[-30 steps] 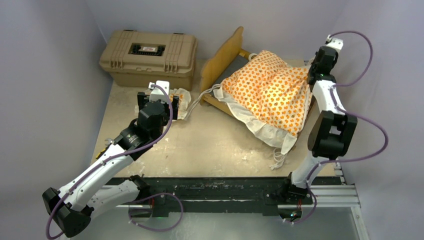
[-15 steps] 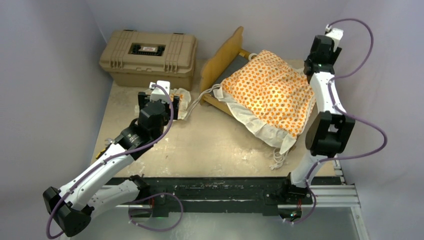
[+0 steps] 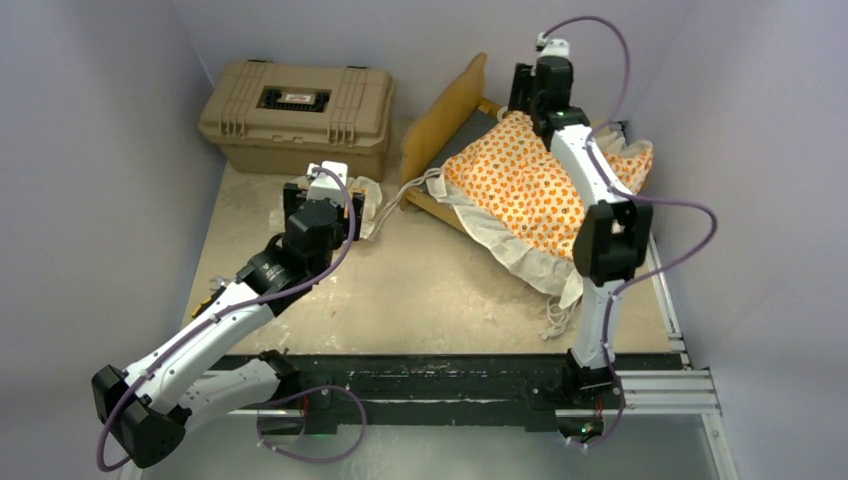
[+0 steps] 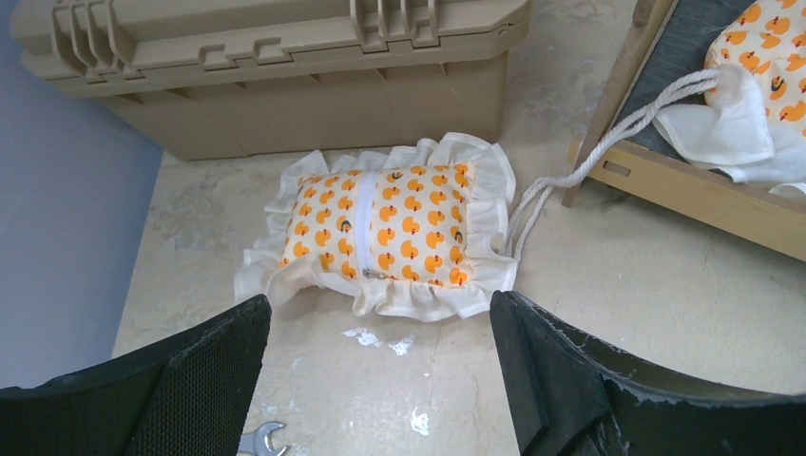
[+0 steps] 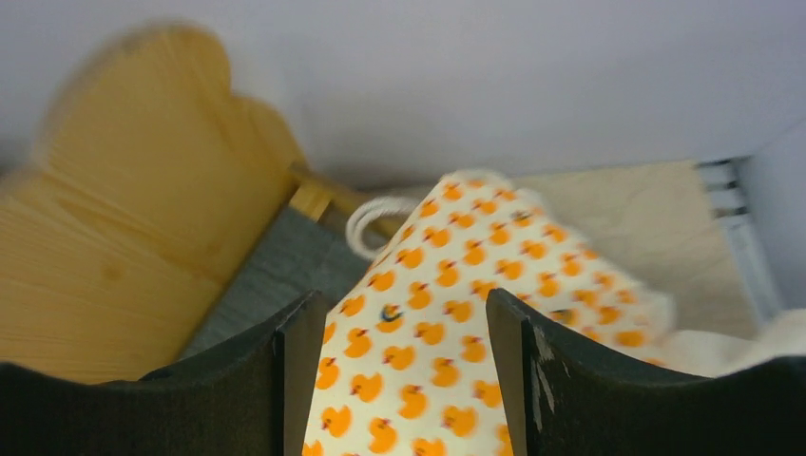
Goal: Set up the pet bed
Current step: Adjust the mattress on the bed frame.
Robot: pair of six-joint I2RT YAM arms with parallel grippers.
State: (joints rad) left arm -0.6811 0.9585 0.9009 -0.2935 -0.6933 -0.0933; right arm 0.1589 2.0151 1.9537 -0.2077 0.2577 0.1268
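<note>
The pet bed's light-wood frame, with its scalloped headboard [image 3: 445, 112] [image 5: 124, 218] and grey base [image 5: 276, 271], stands tilted at the back of the table. The orange duck-print mattress cushion [image 3: 520, 180] [image 5: 456, 313] lies crooked across it. My right gripper [image 3: 522, 105] [image 5: 407, 323] is open over the cushion's far corner by the headboard, with fabric showing between the fingers, unpinched. The small matching pillow [image 3: 366, 198] [image 4: 385, 233] lies flat by the tan case. My left gripper [image 3: 322, 198] [image 4: 380, 351] hangs open just short of it, empty.
A tan plastic hard case [image 3: 297, 110] [image 4: 276, 66] stands at the back left, right behind the pillow. White cords [image 4: 570, 171] trail from the cushion over the bed's side rail [image 4: 703, 195]. A small wrench [image 4: 261, 442] lies under the left gripper. Walls enclose three sides.
My right arm has swung left from the cushion's right edge to its far corner by the headboard, and its jaws have opened. The cushion's right side has slumped outward. The left arm barely shifted.
</note>
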